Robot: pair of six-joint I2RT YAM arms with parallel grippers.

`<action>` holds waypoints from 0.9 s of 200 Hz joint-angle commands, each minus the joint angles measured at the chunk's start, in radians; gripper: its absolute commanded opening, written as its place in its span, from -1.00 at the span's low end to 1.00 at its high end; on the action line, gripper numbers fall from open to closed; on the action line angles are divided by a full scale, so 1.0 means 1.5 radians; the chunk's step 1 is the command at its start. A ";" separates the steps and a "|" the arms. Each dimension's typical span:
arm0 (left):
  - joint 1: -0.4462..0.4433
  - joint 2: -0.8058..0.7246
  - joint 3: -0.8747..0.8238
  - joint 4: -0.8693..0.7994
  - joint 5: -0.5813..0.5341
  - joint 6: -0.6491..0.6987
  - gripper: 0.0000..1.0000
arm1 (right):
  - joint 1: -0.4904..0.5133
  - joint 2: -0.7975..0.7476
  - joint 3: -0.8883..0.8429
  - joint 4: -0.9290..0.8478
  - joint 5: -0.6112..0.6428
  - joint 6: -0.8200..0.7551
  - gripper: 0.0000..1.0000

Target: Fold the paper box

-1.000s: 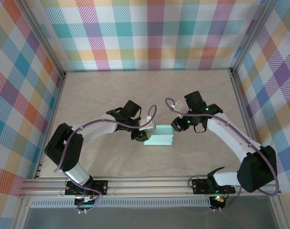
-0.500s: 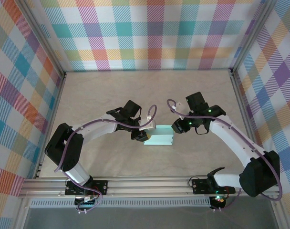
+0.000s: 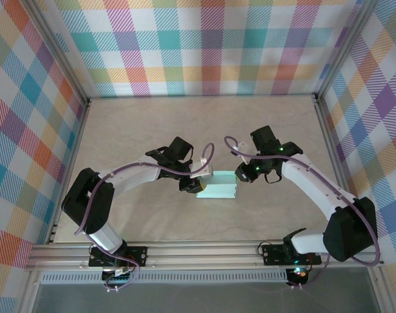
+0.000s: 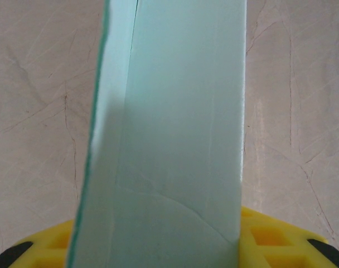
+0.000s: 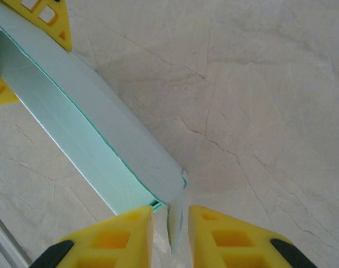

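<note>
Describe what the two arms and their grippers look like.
White shells with black joints make up the left arm and the right arm. A purple cable runs along each. Green lights glow on the right arm. The gripper fingers are yellow lattice plastic with black bases.

1. Left arm and right arm: white link shells, with black housings at the joints.
2. A purple cable runs along each arm — it loops free near the wrist.
3. Each arm has a black base plate.
4. Small green lights glow on the right arm, by its wrist and base.
5. The left gripper and the right gripper have yellow fingers moulded with square hollows — black behind.
</note>
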 commanded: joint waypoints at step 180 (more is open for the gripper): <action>-0.032 -0.011 -0.003 0.048 -0.139 -0.055 -0.26 | 0.103 -0.025 0.016 0.002 0.140 0.469 -1.00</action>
